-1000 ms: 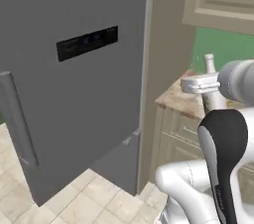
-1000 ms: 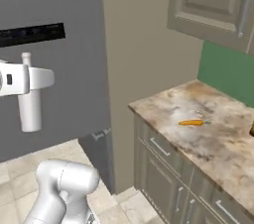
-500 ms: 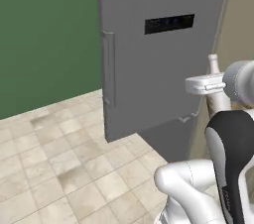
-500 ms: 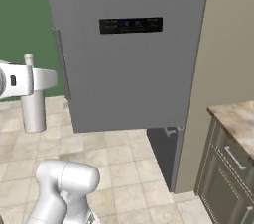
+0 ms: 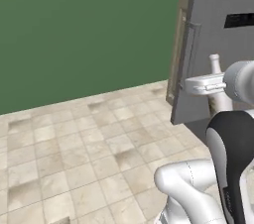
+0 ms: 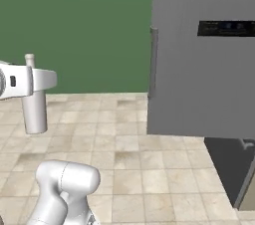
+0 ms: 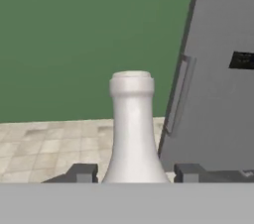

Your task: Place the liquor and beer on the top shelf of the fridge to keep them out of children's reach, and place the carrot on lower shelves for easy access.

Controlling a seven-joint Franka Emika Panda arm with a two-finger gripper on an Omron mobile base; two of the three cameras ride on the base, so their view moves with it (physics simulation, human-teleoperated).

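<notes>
Bottle in my claw, facing the fridge's grey door

Left base view: I hold the liquor point(image 5: 217, 100) upright, right in front of the fridge point(image 5: 218, 44). Right base view: my gripper point(image 6: 34, 80) pinches the pale bottle just below its neck, its body hanging clear above the tiled floor point(image 6: 124, 144), well apart from the fridge door. Hand view: the neck rises between my two fingertips point(image 7: 82, 173); I cannot see inside it.

You've got flat, even rendered light, no clear source. Soft shading on the floor tiles point(image 5: 89, 163), faint shadow under the fridge point(image 6: 204, 55). No glare or edge distortion. Everything looks slightly soft, low-res, including the liquor point(image 7: 133, 134) close up.
</notes>
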